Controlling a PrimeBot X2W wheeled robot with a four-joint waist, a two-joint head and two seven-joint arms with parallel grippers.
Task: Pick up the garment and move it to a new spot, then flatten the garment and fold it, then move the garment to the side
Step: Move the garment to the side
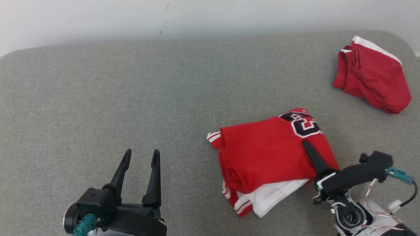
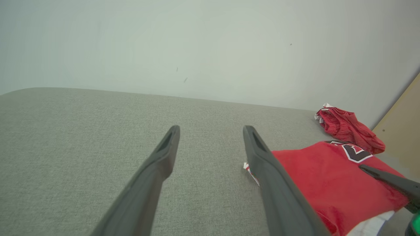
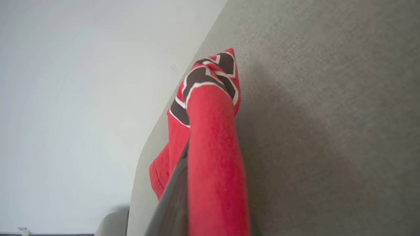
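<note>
Pinching with the right claw [image 1: 306, 146] the right edge of the folded red jersey [image 1: 262, 154] lying right of centre on the grey bench [image 1: 131, 82]; holding the left claw [image 1: 142, 152] spread, well to its left.

**Where the things lie on the bench**

The folded red jersey with a black-and-white number [image 1: 262, 154] lies on the grey fabric-covered bench [image 1: 131, 98], right of the middle and toward the near edge. A crumpled red garment with white trim [image 1: 372, 78] lies behind it in the far right corner, well apart. The left tool [image 1: 141, 152] stands over bare bench at the near left, apart from the jersey. The right tool [image 1: 306, 146] is at the jersey's right side, with one finger on top of the cloth. A pale wall [image 1: 197, 16] is behind the bench.
</note>
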